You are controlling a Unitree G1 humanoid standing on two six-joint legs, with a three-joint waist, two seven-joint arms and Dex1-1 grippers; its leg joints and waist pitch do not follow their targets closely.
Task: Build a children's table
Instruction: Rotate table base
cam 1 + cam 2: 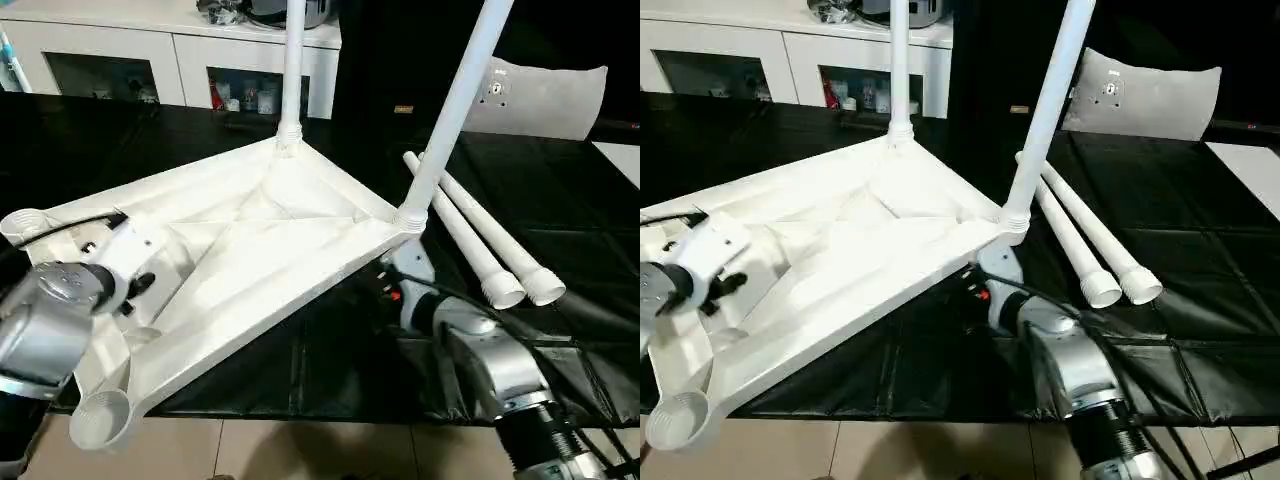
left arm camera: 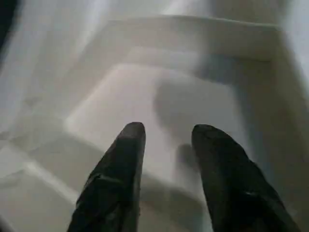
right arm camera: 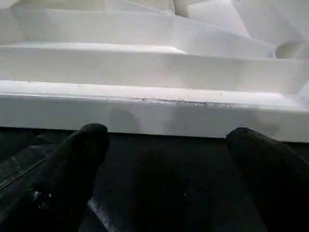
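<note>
The white table top (image 1: 250, 240) lies upside down and tilted on the black mat, ribbed underside up. Two legs stand in its sockets, one at the far corner (image 1: 293, 60) and one at the right corner (image 1: 455, 110). The near socket (image 1: 100, 418) and the left socket (image 1: 25, 222) are empty. Two loose legs (image 1: 480, 250) lie side by side on the mat to the right. My left gripper (image 2: 161, 133) hovers open over a ribbed pocket at the left, holding nothing. My right gripper (image 3: 169, 135) is wide open low on the mat, facing the top's right rim (image 3: 154, 113).
A white cabinet (image 1: 170, 50) stands behind the mat. A grey-white cushion (image 1: 545, 95) leans at the back right, with a flat white board (image 1: 620, 155) at the right edge. The black mat (image 1: 330, 360) ends at pale floor tiles (image 1: 300, 450) in front.
</note>
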